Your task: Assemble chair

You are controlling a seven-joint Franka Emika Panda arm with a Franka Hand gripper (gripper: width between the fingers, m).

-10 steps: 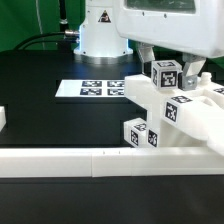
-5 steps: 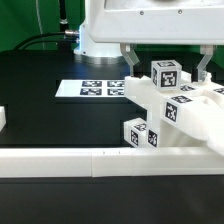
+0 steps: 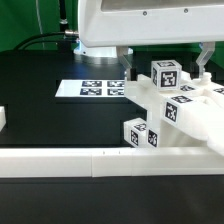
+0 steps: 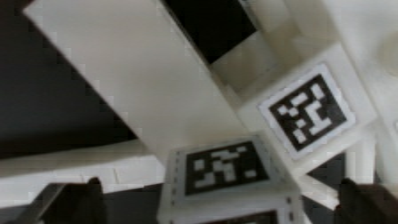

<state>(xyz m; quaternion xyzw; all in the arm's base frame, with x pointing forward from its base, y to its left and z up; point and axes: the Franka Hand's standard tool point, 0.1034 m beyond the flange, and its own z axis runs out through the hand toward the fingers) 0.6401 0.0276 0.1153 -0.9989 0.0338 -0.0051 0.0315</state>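
The chair (image 3: pixel 185 112) is a cluster of joined white parts at the exterior view's right, with square-ended legs bearing tags (image 3: pixel 165 74). My gripper (image 3: pixel 167 62) hangs over it, open, one finger on each side of the topmost tagged leg end. Nothing is gripped. In the wrist view the gripper (image 4: pixel 217 205) shows only its dark fingertips (image 4: pixel 71 200), wide apart. A tagged leg end (image 4: pixel 228 166) and crossing white bars (image 4: pixel 143 80) lie between and beyond them. The arm's body hides part of the robot's base.
The marker board (image 3: pixel 95 89) lies flat on the black table behind the chair's left side. A long low white border rail (image 3: pixel 90 160) runs along the front. A small white block (image 3: pixel 3 118) sits at the exterior view's left edge.
The gripper has turned in place, and the fingers still straddle the top tagged leg end. The jaws stayed wide open. The chair parts have not moved.
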